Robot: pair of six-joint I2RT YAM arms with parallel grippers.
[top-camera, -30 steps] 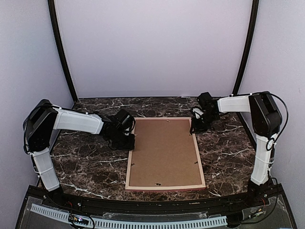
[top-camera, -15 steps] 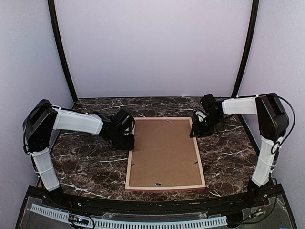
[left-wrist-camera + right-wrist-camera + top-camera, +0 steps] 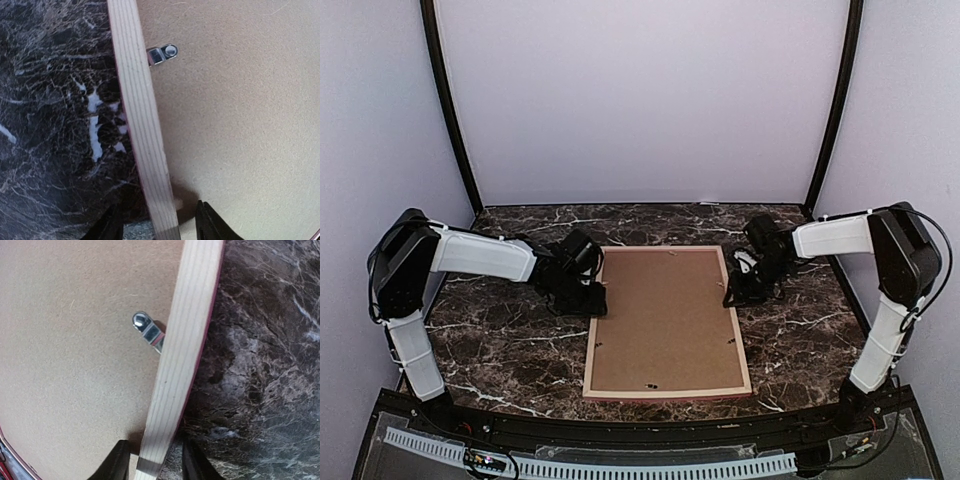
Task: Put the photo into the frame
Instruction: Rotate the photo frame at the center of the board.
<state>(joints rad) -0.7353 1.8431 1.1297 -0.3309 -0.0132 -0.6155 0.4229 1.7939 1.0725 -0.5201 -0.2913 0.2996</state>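
The frame (image 3: 666, 393) lies back-up on the marble table, its peach-wood rails around a brown backing board (image 3: 665, 320). The photo is not in view. My left gripper (image 3: 592, 298) is low at the frame's left rail. In the left wrist view the left gripper (image 3: 157, 227) is open, with the rail (image 3: 142, 130) between its jaws and gaps on both sides. My right gripper (image 3: 738, 292) is at the right rail. In the right wrist view the right gripper (image 3: 152, 462) straddles the rail (image 3: 182, 355) closely, with slim gaps on both sides.
A small metal turn clip (image 3: 162, 53) sits on the backing board by the left rail, and another (image 3: 147, 331) by the right rail. Dark marble table (image 3: 500, 340) surrounds the frame. Pale walls and black poles stand behind.
My right gripper has moved toward me along the frame's right rail, from its far corner. The left gripper and the frame have stayed put.
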